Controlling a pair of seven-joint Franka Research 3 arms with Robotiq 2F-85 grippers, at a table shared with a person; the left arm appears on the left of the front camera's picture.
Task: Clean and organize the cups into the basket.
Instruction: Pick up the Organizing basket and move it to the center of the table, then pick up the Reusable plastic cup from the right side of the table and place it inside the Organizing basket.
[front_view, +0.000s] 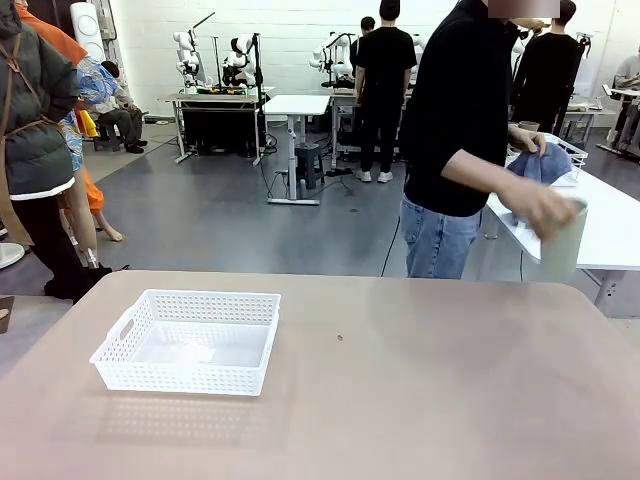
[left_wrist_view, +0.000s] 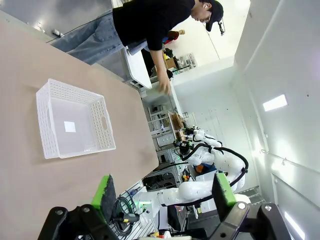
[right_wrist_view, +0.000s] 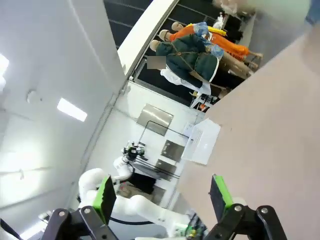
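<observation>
While a hand (front_view: 540, 205) holds the cup (front_view: 565, 248) (far right) | basket (front_view: 180, 378) near left

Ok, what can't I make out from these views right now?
- Front view: the person's hand covers part of the mint cup; its inside is hidden.
- Front view: the white side table runs off the right edge and behind the person, so what lies on it is unclear.
- Right wrist view: the basket is too small and seen too flat to tell what it holds.
</observation>
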